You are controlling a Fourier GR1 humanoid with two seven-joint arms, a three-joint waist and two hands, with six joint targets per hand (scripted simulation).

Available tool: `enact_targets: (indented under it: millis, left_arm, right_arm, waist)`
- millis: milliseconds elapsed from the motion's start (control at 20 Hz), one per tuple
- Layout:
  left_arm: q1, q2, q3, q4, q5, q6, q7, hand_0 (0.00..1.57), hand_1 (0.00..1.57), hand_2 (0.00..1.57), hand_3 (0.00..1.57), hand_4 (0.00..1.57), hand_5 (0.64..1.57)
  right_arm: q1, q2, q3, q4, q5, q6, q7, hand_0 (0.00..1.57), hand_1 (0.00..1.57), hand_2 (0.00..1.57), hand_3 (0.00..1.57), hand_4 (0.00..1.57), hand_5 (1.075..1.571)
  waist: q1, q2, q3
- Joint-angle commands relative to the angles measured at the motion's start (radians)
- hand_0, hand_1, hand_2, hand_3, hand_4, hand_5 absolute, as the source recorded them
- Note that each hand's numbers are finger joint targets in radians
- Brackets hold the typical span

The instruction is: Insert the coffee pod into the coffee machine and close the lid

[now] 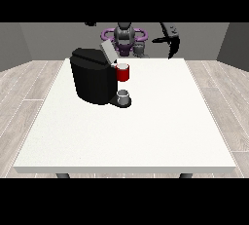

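Standing on the white counter [146, 136], the coffee machine [92, 75] has its lid [107, 52] raised, with a red thing at the machine [123, 73] and a grey thing [123, 96] on its base that is not the pod. The hand at the view's right [171, 38] hangs raised, well apart from the machine; its finger state cannot be told. Judged stage: pod already in the machine; the next move calls for closing the lid.

We saw a bare, plain room, perhaps a test room: grey walls [44, 41], pale wood-plank floor [24, 92], and one large white table [146, 136] bearing a black coffee machine [92, 80], with the robot [125, 36] behind it.
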Motion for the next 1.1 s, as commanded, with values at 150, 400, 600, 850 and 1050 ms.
enact_targets:
  millis: [150,400,600,850,1050]
  left_arm:
    - [0.013,0.002,-0.037,-0.154,0.062,-0.081,-0.034,0.0,0.0,0.0,0.0,0.22,1.571]
    - [0.01,-0.023,-0.055,-0.209,0.09,-0.064,-0.028,0.0,0.0,0.0,0.0,0.18,1.571]
    - [0.083,-0.04,-0.101,-0.264,0.071,-0.055,-0.105,0.0,0.0,0.0,0.0,0.18,1.571]
    - [0.045,-0.021,-0.127,-0.379,0.102,-0.08,-0.024,0.0,0.0,0.0,0.0,0.19,1.571]
    - [0.11,0.013,-0.111,-0.386,0.13,-0.094,-0.077,0.0,0.0,0.0,0.0,0.36,1.571]
  right_arm:
    - [-0.014,0.009,0.038,-0.062,0.087,-0.132,-0.023,0.0,0.0,0.0,0.0,0.44,1.571]
    - [-0.152,0.009,0.091,-0.081,0.1,-0.243,0.069,0.0,0.0,0.0,0.0,0.29,1.571]
    - [-0.257,0.009,0.007,-0.021,0.139,-0.247,0.088,0.0,0.0,0.0,0.0,0.21,1.571]
    - [-0.363,-0.015,-0.117,0.11,0.142,-0.237,0.058,0.0,0.0,0.0,0.0,0.34,1.571]
    - [-0.39,-0.02,-0.133,0.116,0.125,-0.199,0.09,0.0,0.0,0.0,0.0,0.35,1.571]
  waist:
    - [0.093,0.173,0.0008]
    - [0.119,0.256,0.0005]
    - [0.156,0.303,0.0005]
    - [0.196,0.345,0.0008]
    - [0.155,0.356,0.0005]
